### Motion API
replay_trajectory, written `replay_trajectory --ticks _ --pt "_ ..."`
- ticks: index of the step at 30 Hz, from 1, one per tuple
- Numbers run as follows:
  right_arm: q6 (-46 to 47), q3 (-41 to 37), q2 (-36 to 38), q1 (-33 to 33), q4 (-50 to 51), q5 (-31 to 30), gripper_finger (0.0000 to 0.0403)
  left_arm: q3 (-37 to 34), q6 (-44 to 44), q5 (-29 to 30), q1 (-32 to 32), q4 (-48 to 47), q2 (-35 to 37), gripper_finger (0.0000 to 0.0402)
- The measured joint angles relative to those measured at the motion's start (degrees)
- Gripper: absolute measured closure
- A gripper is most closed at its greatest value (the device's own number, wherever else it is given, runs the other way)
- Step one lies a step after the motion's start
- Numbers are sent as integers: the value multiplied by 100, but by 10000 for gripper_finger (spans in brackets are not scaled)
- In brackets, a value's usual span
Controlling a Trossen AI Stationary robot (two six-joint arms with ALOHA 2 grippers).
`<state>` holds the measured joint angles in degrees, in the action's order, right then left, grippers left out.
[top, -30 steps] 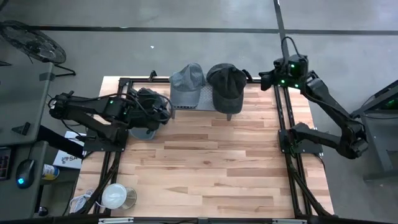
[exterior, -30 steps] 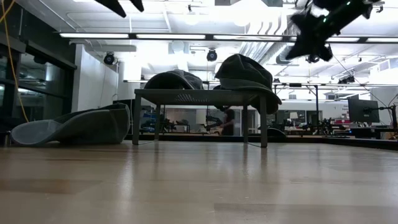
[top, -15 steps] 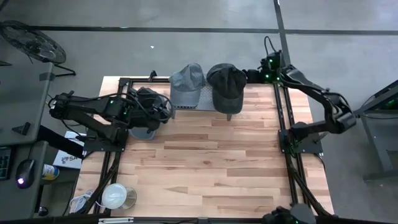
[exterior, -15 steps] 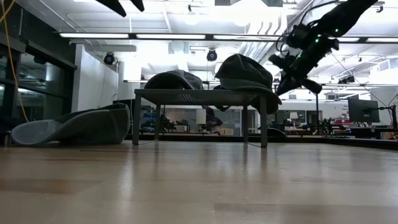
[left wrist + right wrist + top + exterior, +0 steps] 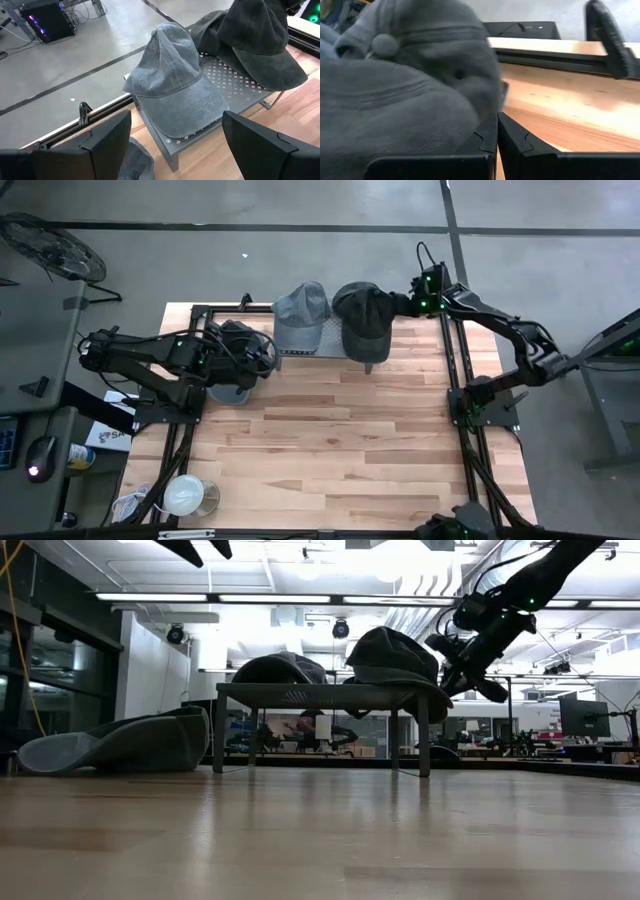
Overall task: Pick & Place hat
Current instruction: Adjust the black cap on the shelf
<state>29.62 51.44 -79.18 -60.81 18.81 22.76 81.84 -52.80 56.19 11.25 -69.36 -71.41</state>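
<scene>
Three caps sit on a small perforated metal rack at the table's far edge: a light grey-blue cap and two overlapping dark grey caps, one of whose brims overhangs the rack's near side. A fourth grey cap lies on the table left of the rack. My right gripper is shut, its tips at the right side of the dark caps. My left gripper hovers open above the fourth cap. My right gripper slants down from the table's right side, and its shut fingertips stand right at the edge of the dark caps. I cannot tell whether they touch the cloth or have any of it between them.
Black frame rails run along the table's left, right and far edges. A pale round container stands near the near left corner. The bare wooden top spreads from the rack toward the near edge.
My right arm has swung from beyond the table's far right corner toward the left and come down, bringing its gripper up to the right side of the dark caps. The caps have stayed where they were.
</scene>
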Motion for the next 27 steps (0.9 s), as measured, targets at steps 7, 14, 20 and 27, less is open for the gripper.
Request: replay_trajectory --ticks 7,14,20,27 --pt "60 2 117 231 -254 116 403 0 0 -20 0 -2 2 94" --pt "172 2 118 469 -522 64 403 0 0 -60 0 22 2 94" --pt "250 2 118 458 -680 62 403 0 262 -66 0 600 2 94" --pt "190 2 118 458 -674 60 403 -2 2789 -226 -263 3221 -263 94"
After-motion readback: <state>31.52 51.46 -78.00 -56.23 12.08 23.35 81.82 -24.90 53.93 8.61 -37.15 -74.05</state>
